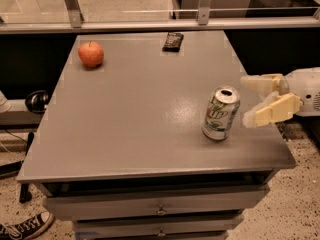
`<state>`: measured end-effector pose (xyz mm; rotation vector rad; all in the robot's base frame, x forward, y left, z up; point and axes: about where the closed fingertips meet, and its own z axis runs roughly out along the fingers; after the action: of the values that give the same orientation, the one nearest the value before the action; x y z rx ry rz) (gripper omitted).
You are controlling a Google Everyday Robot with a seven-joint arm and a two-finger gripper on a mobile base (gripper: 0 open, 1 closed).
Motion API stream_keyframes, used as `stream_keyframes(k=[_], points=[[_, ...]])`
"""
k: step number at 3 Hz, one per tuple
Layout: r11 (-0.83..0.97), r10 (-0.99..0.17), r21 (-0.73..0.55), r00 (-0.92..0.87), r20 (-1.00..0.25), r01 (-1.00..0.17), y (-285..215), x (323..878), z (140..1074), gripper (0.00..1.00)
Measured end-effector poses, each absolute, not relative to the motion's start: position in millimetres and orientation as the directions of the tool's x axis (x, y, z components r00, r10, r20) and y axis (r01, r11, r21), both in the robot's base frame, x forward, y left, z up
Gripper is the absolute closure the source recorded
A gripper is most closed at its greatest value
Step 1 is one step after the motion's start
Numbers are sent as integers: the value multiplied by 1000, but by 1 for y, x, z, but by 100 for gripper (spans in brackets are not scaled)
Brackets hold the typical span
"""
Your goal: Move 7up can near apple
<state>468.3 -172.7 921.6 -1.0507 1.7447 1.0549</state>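
Camera view shows you the 7up can (221,114) standing upright on the grey table (135,114); the gripper (246,101) hangs just right of the can, its two cream fingers (261,82) spread wide and holding nothing, tips pointing at the can but a little apart from it; the apple (91,54) sits well away, far behind the can and to its left; a flat dark packet (173,41) lies far behind the can

Grey table (140,114), dark packet (173,41) near far edge, sneaker (20,228) on floor
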Motion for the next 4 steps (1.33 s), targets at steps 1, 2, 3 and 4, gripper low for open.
stream_keyframes(k=[1, 2, 3, 4], points=[[300, -236, 238, -313, -920, -924, -173, 468, 921, 0], [277, -207, 203, -265, -942, -939, -164, 464, 915, 0], [254, -154, 162, -205, -967, -954, -147, 462, 902, 0], [258, -128, 119, -156, -979, -959, -135, 462, 893, 13]])
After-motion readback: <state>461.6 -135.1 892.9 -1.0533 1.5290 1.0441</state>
